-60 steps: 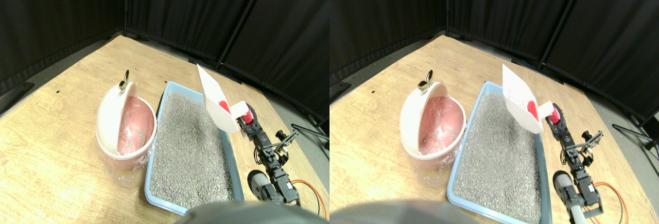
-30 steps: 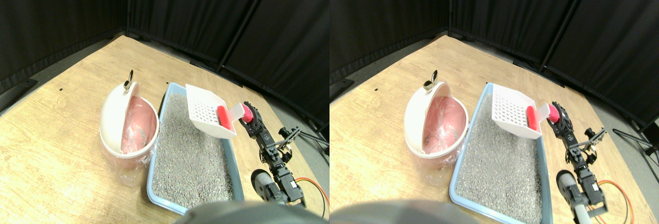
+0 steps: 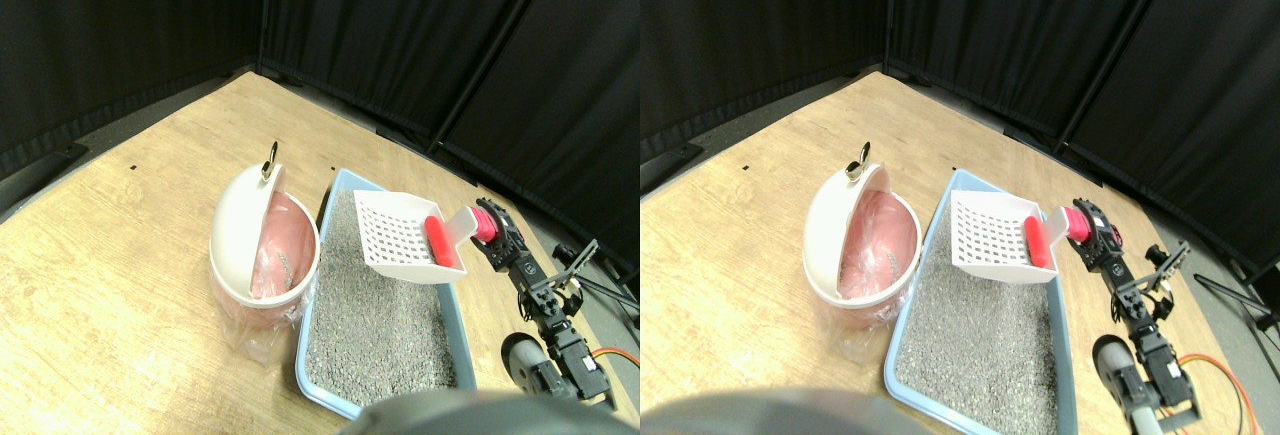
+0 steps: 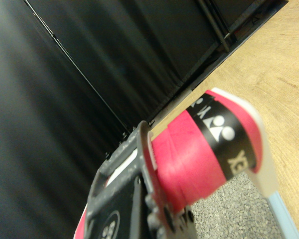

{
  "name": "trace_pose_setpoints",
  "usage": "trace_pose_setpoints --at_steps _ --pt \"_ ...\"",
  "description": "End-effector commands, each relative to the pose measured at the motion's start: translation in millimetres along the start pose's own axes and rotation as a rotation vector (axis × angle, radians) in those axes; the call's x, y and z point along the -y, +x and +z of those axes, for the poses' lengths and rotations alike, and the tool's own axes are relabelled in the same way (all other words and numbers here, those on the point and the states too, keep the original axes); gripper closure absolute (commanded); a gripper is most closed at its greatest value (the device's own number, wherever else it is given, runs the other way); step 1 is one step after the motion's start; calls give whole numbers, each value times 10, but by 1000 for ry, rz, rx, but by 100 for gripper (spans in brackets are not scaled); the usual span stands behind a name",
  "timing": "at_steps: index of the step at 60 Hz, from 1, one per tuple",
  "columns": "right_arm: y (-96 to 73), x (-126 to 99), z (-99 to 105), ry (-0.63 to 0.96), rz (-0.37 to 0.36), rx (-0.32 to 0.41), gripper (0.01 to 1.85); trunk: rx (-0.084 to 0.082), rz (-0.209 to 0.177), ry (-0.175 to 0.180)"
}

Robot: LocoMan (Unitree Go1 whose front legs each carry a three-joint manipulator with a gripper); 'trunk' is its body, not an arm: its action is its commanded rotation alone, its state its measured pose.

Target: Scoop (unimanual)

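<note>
Scoop (image 3: 408,239) hangs above the far end of the litter tray (image 3: 455,320), slotted face up; right gripper (image 3: 487,229) clamps its red-wrapped handle (image 3: 482,223); bin (image 3: 262,245) stands just left of the tray.

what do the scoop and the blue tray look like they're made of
The scoop looks like white moulded plastic: thin, rigid walls and a regular slotted grid, matte. Its handle is wrapped in red grip tape. The blue tray seems smooth plastic too, with a rounded rim.

white scoop (image 3: 405,243), red-wrapped handle (image 3: 483,223) — grey litter (image 3: 370,325)
</note>
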Motion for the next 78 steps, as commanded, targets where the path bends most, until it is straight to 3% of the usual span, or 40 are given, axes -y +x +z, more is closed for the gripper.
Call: trace_pose_setpoints --at_steps 1,28,57,78 --pt "14 -108 96 18 54 48 181 3 32 -1" --pt "174 -304 32 -63 113 -59 181 4 89 -39" --pt "361 -445 38 -172 174 -124 181 9 112 -53" --pt "436 -571 54 -275 170 -155 181 12 121 -62"
